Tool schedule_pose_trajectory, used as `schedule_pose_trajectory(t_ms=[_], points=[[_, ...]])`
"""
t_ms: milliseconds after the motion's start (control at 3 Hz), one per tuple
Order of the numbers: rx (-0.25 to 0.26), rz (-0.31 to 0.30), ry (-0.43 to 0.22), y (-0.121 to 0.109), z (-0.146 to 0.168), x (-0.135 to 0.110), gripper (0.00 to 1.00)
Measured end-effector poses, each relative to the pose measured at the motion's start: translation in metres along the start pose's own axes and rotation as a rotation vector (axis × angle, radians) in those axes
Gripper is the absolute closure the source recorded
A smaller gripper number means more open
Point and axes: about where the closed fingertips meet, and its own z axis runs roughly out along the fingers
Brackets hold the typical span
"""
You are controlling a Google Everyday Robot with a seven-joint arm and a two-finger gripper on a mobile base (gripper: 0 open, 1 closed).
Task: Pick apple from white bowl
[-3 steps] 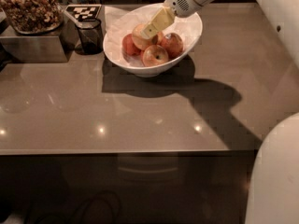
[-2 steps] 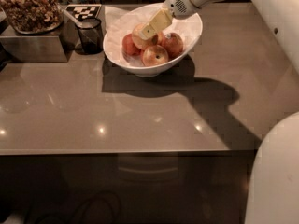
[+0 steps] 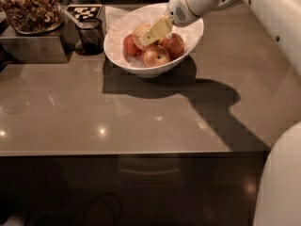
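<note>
The white bowl stands at the back of the brown counter and holds several apples on white paper. The pale yellow-gold apple lies at the bowl's back left, with redder apples to its left, front and right. My gripper reaches in from the upper right over the rim. Its pale yellow tip lies against the right side of the pale apple and covers part of it.
A small dark glass cup stands just left of the bowl, with a checkered marker card behind it. A metal box carrying a tray of nuts is at the far left. The counter's front edge crosses the middle of the view.
</note>
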Motion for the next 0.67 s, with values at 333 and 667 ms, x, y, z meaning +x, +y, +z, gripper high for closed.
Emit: schedule_pose_trajectory(t_ms=[333, 667], points=[[-0.003, 0.015, 0.028, 0.0027, 0.013, 0.0076, 0.16], [-0.008, 0.026, 0.033, 0.0021, 0.0186, 0.0081, 0.17]])
